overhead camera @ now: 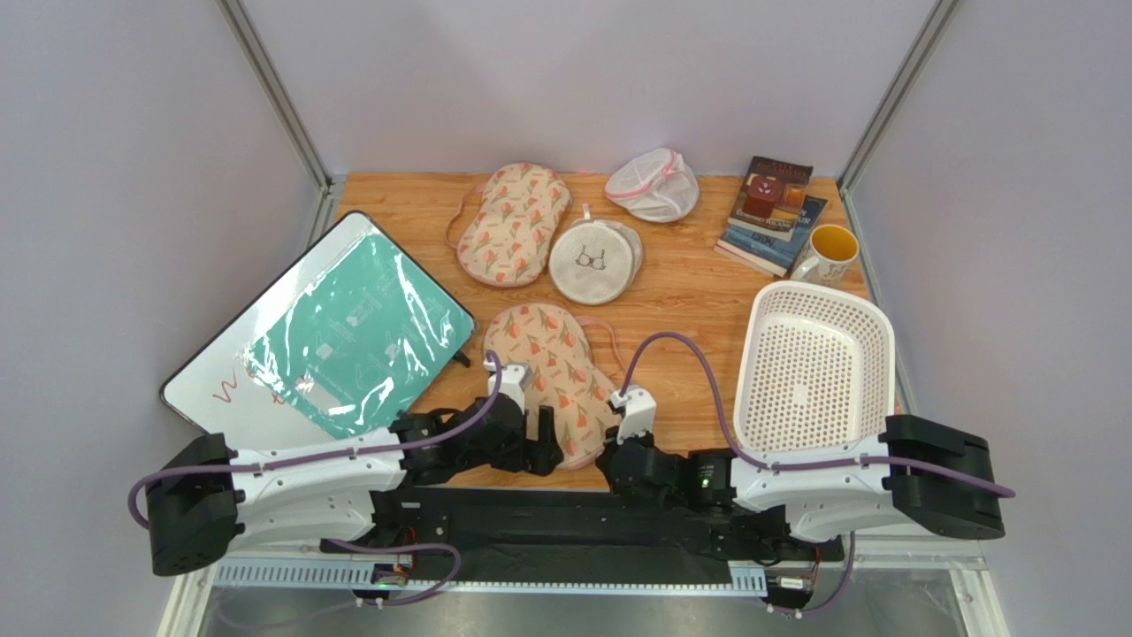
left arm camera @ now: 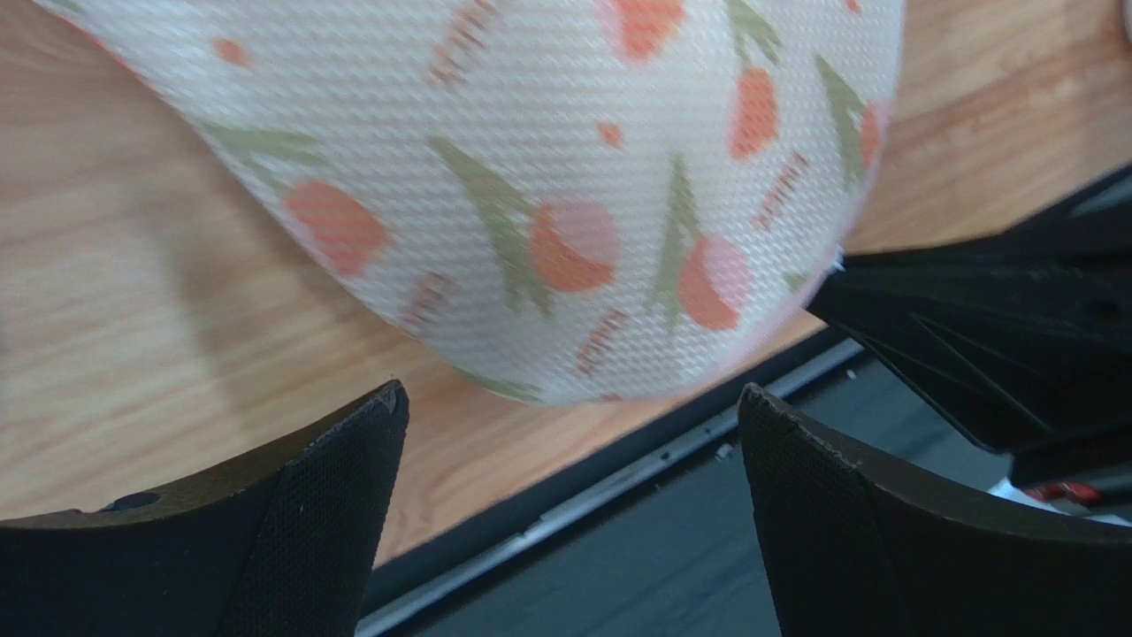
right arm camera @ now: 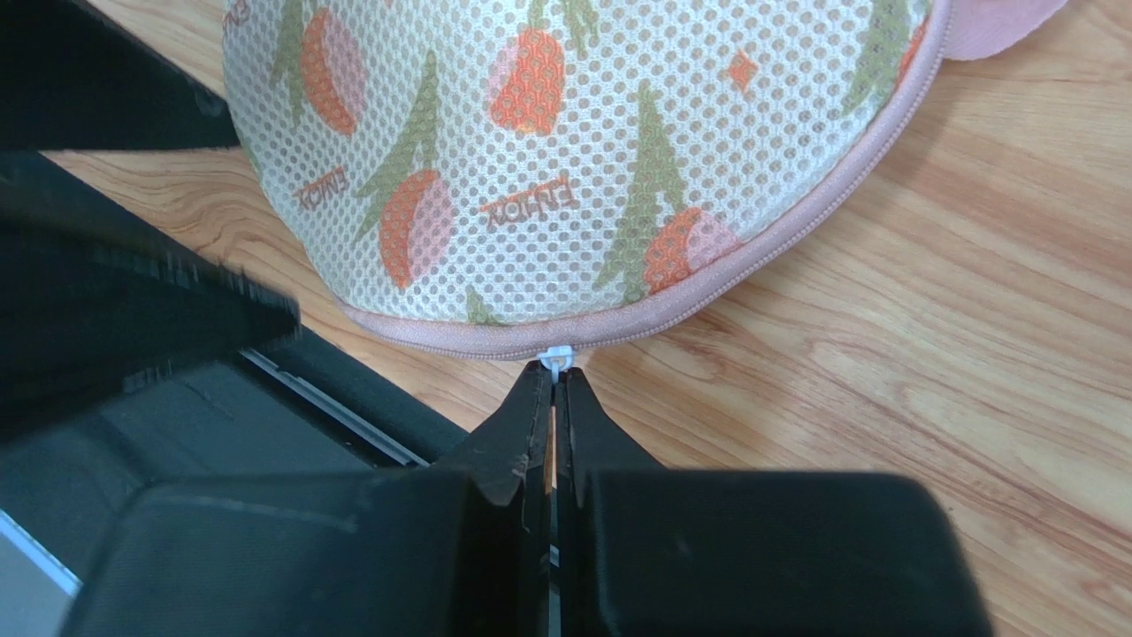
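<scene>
Left tool (left arm camera: 571, 414) hangs wide open at the front edge of the desk (left arm camera: 120, 332). The rounded near end of a mesh pouch (left arm camera: 558, 159) w/ orange-&-green print sits just ahead of the gap between its black pads; nothing in its grip. Right tool (right arm camera: 553, 381), immediately to the left tool's right, is pinched fully closed on the small white zip pull (right arm camera: 556, 356) at the pouch's pink zip seam. Pouch lies flat on the desk, stretching away from both tools. Farther beyond them: a second printed pouch (overhead camera: 514, 223), a round pouch w/ specs motif (overhead camera: 594, 262) & a white mesh bag (overhead camera: 654, 183). Beyond & to the right of the right tool: white perforated basket (overhead camera: 813, 365), yellow mug (overhead camera: 832, 250), stacked books (overhead camera: 771, 210). Beyond & to the left of the left tool: a board under green plastic film (overhead camera: 348, 332).
</scene>
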You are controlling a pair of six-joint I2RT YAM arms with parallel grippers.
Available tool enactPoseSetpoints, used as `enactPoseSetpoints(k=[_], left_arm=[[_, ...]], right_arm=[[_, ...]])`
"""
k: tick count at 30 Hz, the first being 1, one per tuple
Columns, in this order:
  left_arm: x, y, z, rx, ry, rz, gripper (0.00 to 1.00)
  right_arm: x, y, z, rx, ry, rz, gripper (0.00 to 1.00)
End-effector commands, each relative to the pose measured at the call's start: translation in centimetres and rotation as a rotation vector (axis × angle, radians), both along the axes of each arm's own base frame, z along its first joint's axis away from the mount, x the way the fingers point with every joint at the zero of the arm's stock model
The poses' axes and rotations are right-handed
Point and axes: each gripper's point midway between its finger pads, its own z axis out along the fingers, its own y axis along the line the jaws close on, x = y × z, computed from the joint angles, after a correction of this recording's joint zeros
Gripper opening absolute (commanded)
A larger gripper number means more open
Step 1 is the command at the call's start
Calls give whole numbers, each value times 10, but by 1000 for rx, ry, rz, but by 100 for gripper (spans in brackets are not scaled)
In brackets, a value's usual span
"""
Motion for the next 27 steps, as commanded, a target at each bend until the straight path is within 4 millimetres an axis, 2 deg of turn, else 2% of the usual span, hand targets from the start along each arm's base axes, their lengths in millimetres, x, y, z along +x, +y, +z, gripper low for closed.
enactPoseSetpoints(k=[1,7,8,11,15,19,21,25,27], left_arm=[[-3,-26,28,-88,-47,8,98],[-10,-40,36,-59,-120,-90,95],[-9,-44,40,-56,-136,-103,95],[-5,-50,39,-13,-193,-163,93],[-1,-53,26,71,-275,-274,91],[1,-60,23,73,-334,-346,90],[4,-54,17,106,-354,-355,89],[8,-56,18,94,-398,-358,75],[7,-53,11,115,-394,-369,70]], right_arm=[[0,23,15,69,15,-11,0],[-4,29,10,53,28,4,0],[-3,35,16,86,26,2,0],[-4,37,17,100,34,5,0],[-6,37,20,116,43,10,0],[-8,36,22,129,45,14,0],[-8,36,24,135,47,16,0],[-11,36,23,135,57,26,0],[-11,37,23,140,61,26,0]])
